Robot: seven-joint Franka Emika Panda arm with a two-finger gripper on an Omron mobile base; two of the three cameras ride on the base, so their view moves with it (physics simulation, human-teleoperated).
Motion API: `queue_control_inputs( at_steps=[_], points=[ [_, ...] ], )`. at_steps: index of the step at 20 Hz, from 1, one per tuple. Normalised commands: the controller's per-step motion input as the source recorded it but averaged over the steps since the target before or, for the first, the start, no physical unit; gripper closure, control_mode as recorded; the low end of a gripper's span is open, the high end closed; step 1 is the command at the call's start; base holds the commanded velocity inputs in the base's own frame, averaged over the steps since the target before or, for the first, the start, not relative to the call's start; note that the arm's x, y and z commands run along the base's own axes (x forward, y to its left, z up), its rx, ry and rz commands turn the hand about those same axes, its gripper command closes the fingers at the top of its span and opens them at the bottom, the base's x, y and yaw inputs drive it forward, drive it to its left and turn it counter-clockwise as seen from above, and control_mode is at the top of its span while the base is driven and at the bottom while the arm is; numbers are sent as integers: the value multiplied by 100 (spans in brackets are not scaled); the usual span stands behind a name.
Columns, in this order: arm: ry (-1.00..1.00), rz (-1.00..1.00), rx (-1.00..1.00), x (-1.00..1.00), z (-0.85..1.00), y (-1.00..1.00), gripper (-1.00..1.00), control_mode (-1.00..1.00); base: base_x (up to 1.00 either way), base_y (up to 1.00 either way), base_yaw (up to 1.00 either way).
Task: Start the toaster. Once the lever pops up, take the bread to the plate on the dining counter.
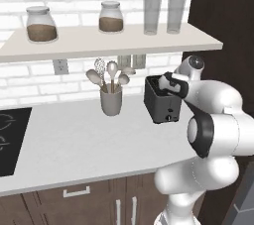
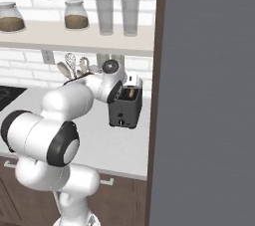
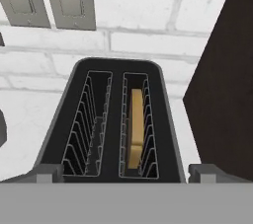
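Directly above the toaster (image 3: pixel 116 119), the gripper (image 3: pixel 121 172) hangs with its jaws spread wide, holding nothing.

The bread (image 3: pixel 135 127) stands on edge in one of the two slots, the other slot bare; in the hand view it sits just off the midline between the fingertips (image 3: pixel 49 172), its long edge running along the slot, away from the camera. The toaster stands on the pale worktop (image 1: pixel 74 144) beside the dark cabinet (image 3: pixel 225 80), near the utensil cup (image 1: pixel 111 101). Judging by this, a small sideways shift would centre the jaws over the slice.

toaster: small dark grey boxy toaster (image 3: pixel 116 119), matt casing, thin wire slot racks
bread: tan slice (image 3: pixel 136 125), matt, smooth
wall: white brick (image 1: pixel 30 78), smooth
worktop: pale slab (image 1: pixel 84 144), matt
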Motion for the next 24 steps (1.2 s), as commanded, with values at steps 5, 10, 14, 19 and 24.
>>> queue_control_inputs(
  at_steps=[5, 10, 14, 19, 24],
  points=[
    [0, 0, 0, 18, -5, 0, -100, -100, 0, 0, 0],
    [0, 0, 0, 17, -1, -1, -100, -100, 0, 0, 0],
    [0, 0, 0, 14, 0, -7, -100, -100, 0, 0, 0],
    [0, 0, 0, 5, -2, -11, -100, -100, 0, 0, 0],
    [0, 0, 0, 0, 0, -8, -100, -100, 0, 0, 0]
  ],
)
